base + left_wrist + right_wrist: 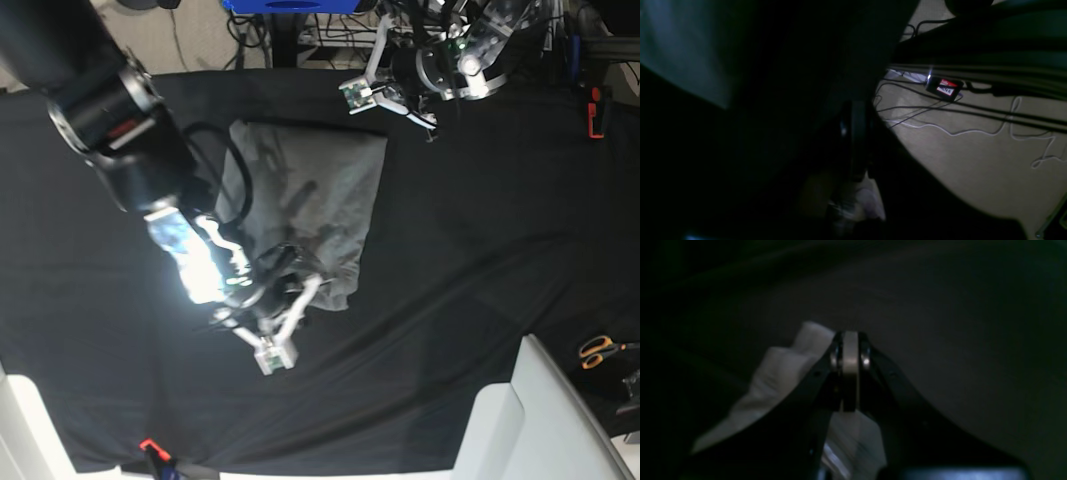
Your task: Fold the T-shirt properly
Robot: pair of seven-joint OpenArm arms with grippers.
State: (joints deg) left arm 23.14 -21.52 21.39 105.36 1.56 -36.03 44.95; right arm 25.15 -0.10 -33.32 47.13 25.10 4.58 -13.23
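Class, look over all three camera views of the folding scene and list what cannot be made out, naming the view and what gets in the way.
- Collar and label of the T-shirt: not visible in the base view.
- T-shirt corner nearest the right claw: base view, covered by the claw and glare.
- Scissors: cut off by the base view's right edge.

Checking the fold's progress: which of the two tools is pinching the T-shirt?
Neither; the right tool is shut but only passes over the T-shirt's near edge. The left tool is off the far corner, also shut.
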